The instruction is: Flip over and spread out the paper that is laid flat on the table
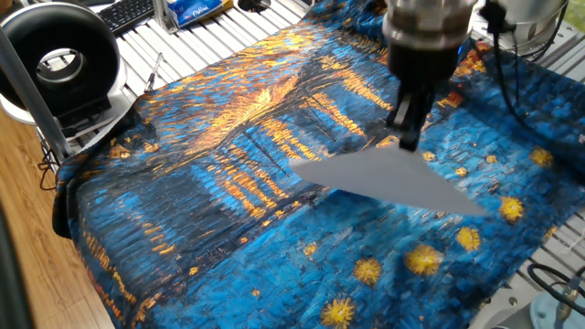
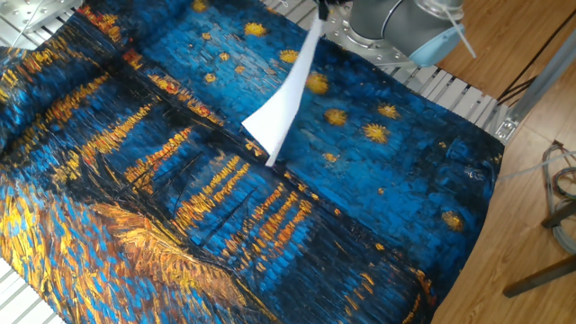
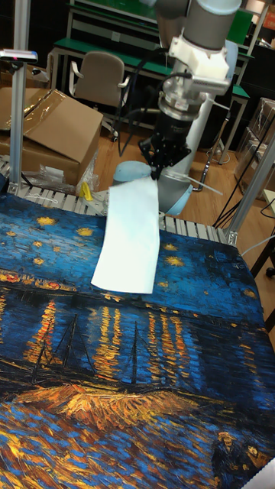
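Claw [image 3: 158, 174] clamped on one edge of the paper [image 3: 128, 235], which I've got hanging above the table [image 1: 228, 210]; flip half done, laying flat remains.

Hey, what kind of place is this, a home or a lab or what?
Probably a robotics lab or workshop: an industrial grey robot arm lifts a thin white paper sheet over a table draped in blue-and-orange painted cloth, with green-topped workbenches and an open brown cardboard box behind.
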